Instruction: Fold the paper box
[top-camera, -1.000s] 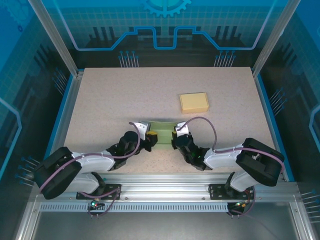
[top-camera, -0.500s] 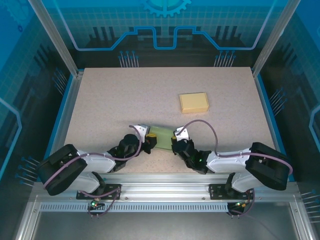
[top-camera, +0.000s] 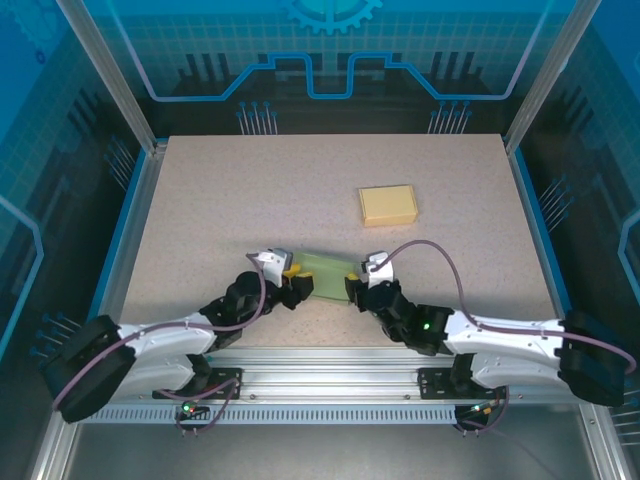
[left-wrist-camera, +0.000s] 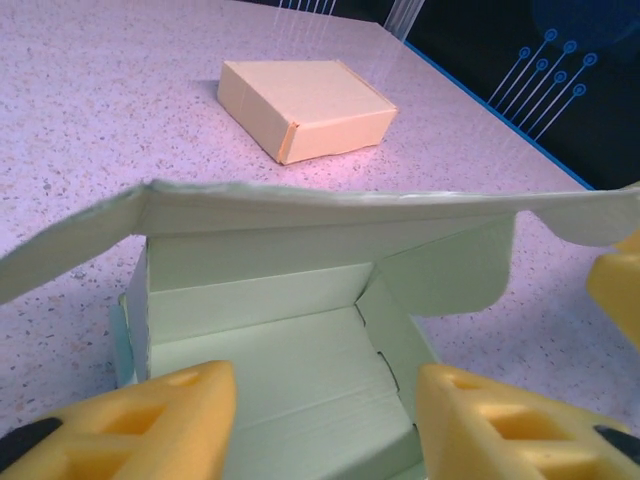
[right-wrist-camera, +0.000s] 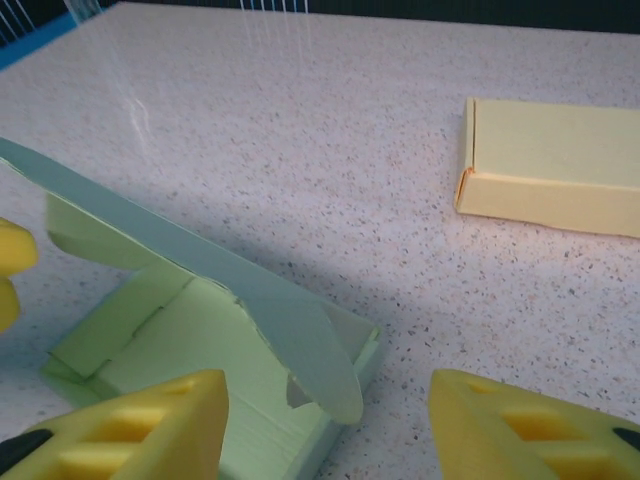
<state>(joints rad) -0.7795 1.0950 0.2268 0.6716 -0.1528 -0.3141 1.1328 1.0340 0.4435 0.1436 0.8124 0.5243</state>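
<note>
Paper box (top-camera: 325, 268) between left tool (top-camera: 297, 285) and right tool (top-camera: 352, 290), both with fingers (left-wrist-camera: 170, 410) apart, empty.

Left claw (left-wrist-camera: 320, 405) spread before open green box (left-wrist-camera: 265, 335); lid (left-wrist-camera: 330, 208) up; yellow box (left-wrist-camera: 305, 95) beyond.

Bright, even light; soft shadow beside the paper box (right-wrist-camera: 170, 352).

Open box (top-camera: 325, 272) sits near the surface's (top-camera: 250, 190) front edge, left hand (top-camera: 296, 285) at its left end, right hand (top-camera: 355, 287) at its right — closed box (top-camera: 388, 204) behind, further right.
</note>
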